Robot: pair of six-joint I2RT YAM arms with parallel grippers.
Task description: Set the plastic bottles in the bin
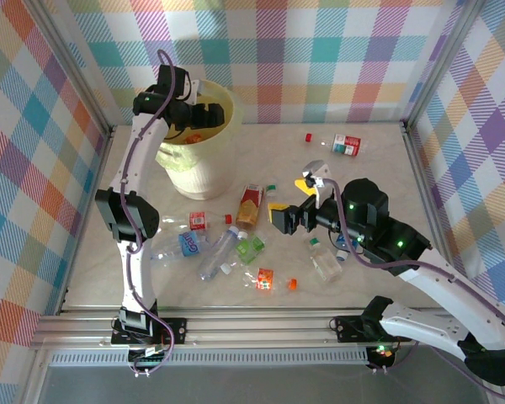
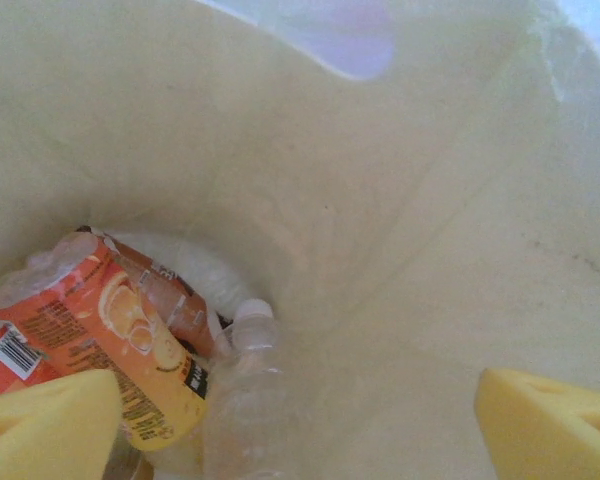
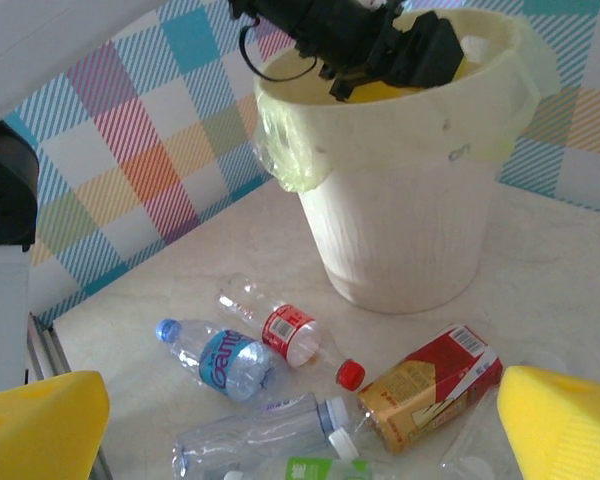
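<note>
Lying below left jaws: bottles [image 2: 115, 340]

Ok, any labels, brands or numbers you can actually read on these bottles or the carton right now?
No text reads clearly.
Blue-label bottle: white script, blurred.
Red-label bottle: white print, too small.
Red and gold carton: print blurred.
Orange-label bottle in the bin: barcode and fine print, illegible.

Bin [image 1: 198, 172]: you have one.
Bottles [image 2: 110, 330] inside the bin: you see at least three.
Bottles [image 1: 217, 252] outside the bin: about nine.
</note>
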